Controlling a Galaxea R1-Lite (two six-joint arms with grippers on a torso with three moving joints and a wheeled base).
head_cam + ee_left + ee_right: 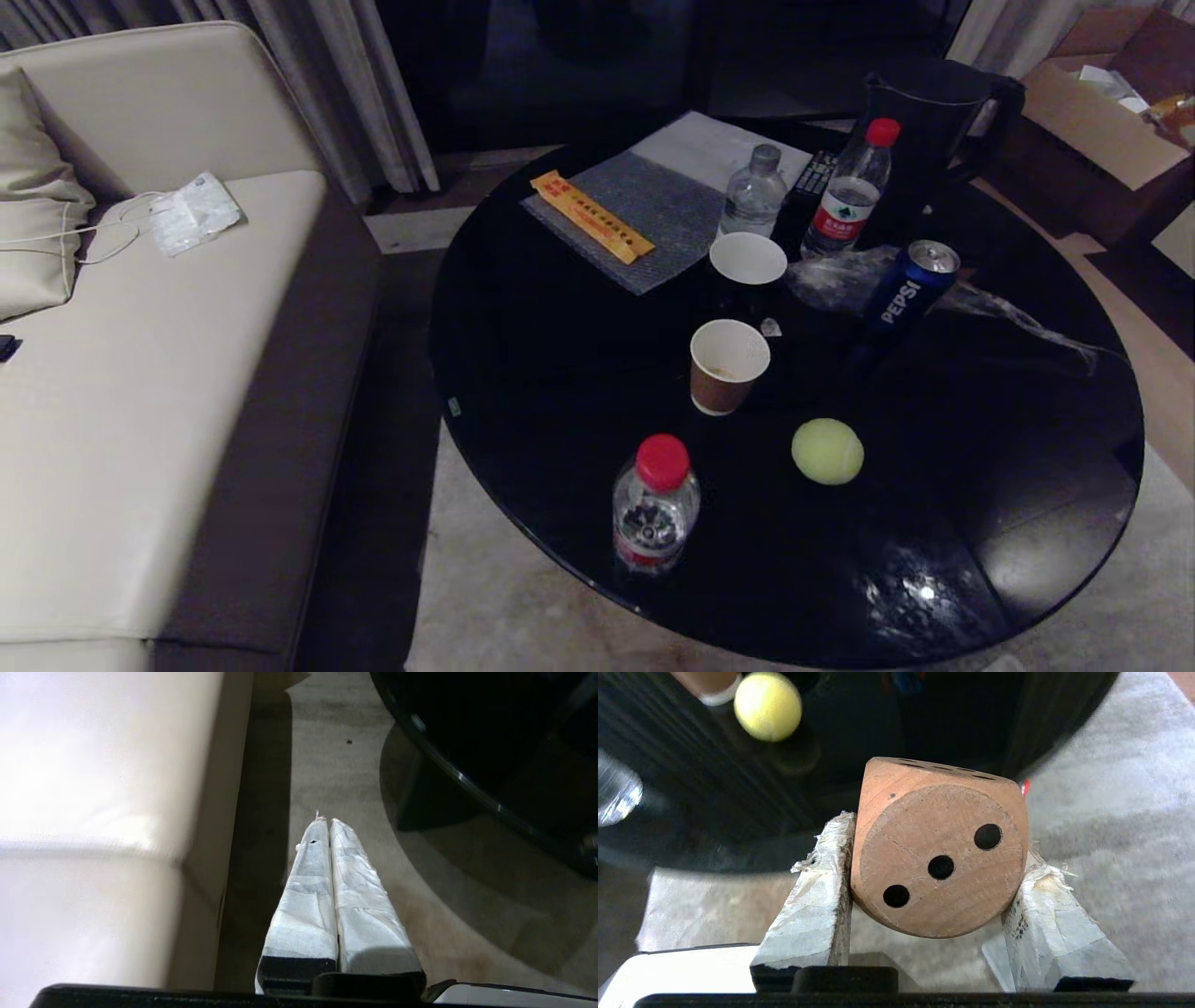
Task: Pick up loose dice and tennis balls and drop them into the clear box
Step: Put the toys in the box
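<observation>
A tan wood die (941, 849) with three dark pips facing the camera sits clamped between the taped fingers of my right gripper (936, 844), held over pale carpet beside the table's edge. One yellow-green tennis ball (827, 451) (768, 705) lies on the black round table (980, 467), near its front. My left gripper (326, 822) is shut and empty, pointing at the floor between the sofa and the table. Neither arm appears in the head view. The clear box is only partly in view.
On the table stand two paper cups (727, 365) (747, 261), three water bottles (655, 504) (754, 191) (851, 191), a Pepsi can (910, 289), a black jug (924, 121), crumpled plastic wrap and a mat. A beige sofa (140, 392) is on the left, a cardboard box (1111, 103) far right.
</observation>
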